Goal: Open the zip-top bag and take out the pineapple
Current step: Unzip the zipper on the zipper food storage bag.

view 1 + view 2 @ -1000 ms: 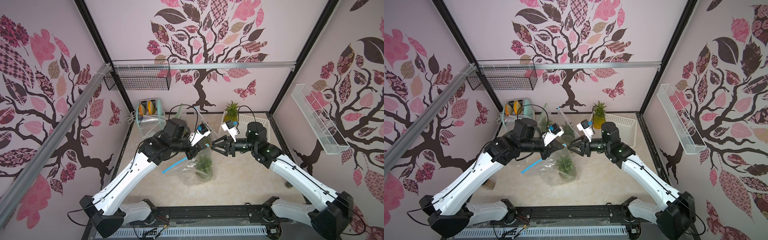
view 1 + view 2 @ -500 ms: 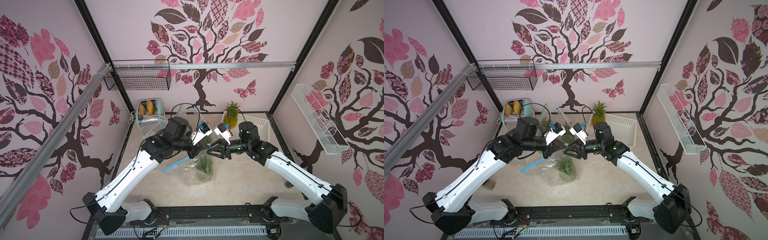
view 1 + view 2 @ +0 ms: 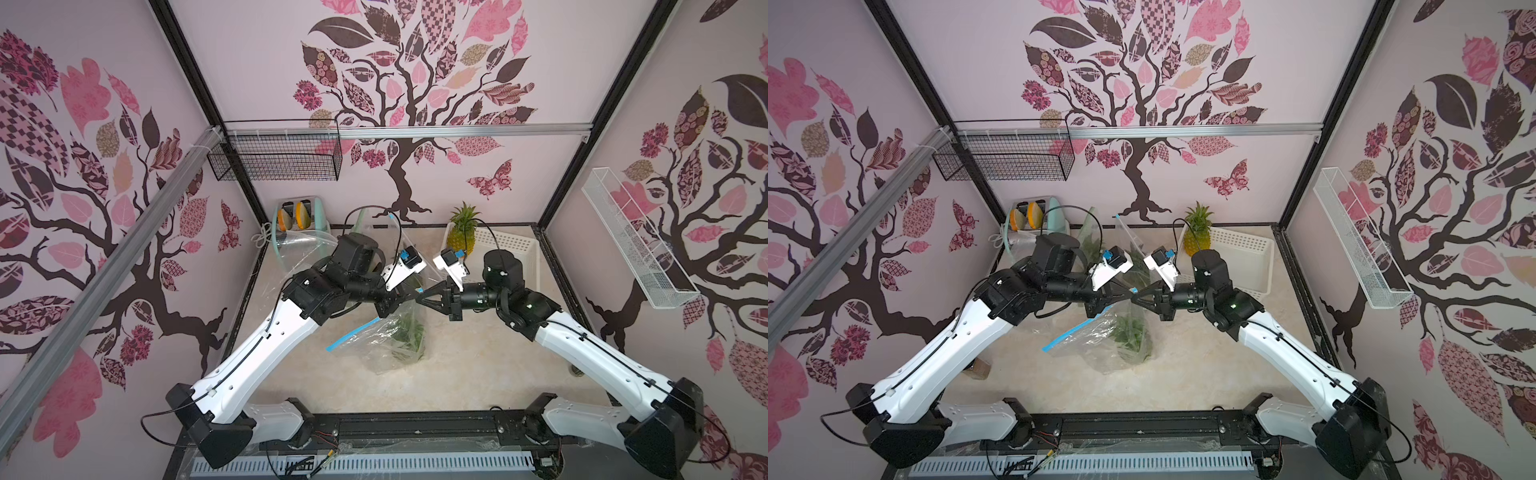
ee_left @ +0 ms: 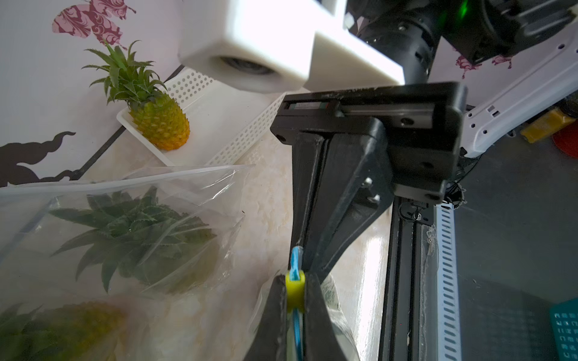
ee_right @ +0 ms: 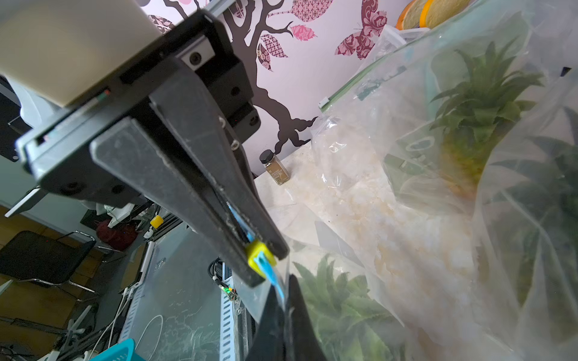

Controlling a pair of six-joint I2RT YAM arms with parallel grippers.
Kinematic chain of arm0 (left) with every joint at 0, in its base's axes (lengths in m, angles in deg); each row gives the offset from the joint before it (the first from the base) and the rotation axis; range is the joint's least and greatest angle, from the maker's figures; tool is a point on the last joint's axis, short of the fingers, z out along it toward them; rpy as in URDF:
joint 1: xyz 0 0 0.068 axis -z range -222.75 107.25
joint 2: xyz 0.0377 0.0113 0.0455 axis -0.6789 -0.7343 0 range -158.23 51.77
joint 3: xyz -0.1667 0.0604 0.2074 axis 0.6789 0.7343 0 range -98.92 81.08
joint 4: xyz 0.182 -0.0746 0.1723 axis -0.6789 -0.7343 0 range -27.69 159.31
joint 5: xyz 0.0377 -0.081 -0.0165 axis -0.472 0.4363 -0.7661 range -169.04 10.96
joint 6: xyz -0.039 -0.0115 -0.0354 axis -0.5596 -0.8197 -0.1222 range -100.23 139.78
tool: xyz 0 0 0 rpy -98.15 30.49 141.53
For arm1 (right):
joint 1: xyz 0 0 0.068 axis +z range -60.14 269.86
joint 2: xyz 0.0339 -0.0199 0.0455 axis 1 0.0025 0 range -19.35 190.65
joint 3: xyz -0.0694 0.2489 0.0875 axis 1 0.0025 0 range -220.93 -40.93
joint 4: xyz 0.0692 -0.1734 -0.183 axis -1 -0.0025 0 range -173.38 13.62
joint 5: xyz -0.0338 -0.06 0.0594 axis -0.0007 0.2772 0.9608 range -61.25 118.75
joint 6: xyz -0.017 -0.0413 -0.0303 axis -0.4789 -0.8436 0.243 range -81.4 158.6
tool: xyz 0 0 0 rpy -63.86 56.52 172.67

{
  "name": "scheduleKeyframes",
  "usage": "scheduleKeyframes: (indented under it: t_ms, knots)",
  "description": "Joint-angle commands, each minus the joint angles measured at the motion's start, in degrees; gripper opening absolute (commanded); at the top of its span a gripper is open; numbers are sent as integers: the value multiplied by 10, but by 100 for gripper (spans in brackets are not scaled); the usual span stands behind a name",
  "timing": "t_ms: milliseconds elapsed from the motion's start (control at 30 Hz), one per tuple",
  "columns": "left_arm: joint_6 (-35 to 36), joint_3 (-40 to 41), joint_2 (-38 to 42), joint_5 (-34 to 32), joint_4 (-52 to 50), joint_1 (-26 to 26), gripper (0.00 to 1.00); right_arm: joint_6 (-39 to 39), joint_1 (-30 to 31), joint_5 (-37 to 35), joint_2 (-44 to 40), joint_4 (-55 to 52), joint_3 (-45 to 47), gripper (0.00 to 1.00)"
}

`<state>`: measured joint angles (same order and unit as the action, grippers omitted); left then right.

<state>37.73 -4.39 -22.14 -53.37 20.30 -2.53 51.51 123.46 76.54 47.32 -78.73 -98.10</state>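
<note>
**Item:** pineapple [image 3: 409, 332], sealed in a clear bag [image 3: 382, 353] at the centre of the table. Only its green crown shows plainly through the film. It is probably the heavy part of the lot, with a firm, prickly body and stiff leaves that may snag. It is best taken round the body, just under the crown.

**Bag:** thin, soft and slippery. It hangs from its top edge with the bottom slumped on the table. The blue zip strip [image 3: 353, 334] slants down to the near left (mouth not yet open, by the look of it).

**Left gripper** [image 5: 266, 261]: fingers pinched on the yellow slider [image 4: 294, 290].

**Right gripper** [image 4: 302, 254]: fingers closed flat on the zip strip, just beside the slider.

**Surroundings:**
- spare bags [image 3: 374, 241], far side, behind the arms
- loose pineapple [image 3: 463, 232], upright in a white basket [image 3: 511, 249], far right
- toaster [image 3: 299, 214], far left
- spice jar [image 5: 275, 168], by the left wall

**In the way:** both arms meet over the bag, and loose film folds across the crown.
</note>
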Motion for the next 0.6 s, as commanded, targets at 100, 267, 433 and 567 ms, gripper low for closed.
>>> scheduleKeyframes:
  t_ms: [100, 267, 433, 567]
  knots:
    - [32, -13, 15, -38, -77, -4, 0, 57, -51, -25, -47, 74, 13, 0]
    - [34, -4, 20, -41, -79, -4, 0, 65, -66, -35, -56, 73, 20, 0]
    - [33, -2, 21, -38, -81, -4, 0, 73, -71, -46, -65, 78, 27, 0]
    - [31, 4, 21, -31, -83, -4, 0, 84, -75, -58, -76, 88, 34, 0]
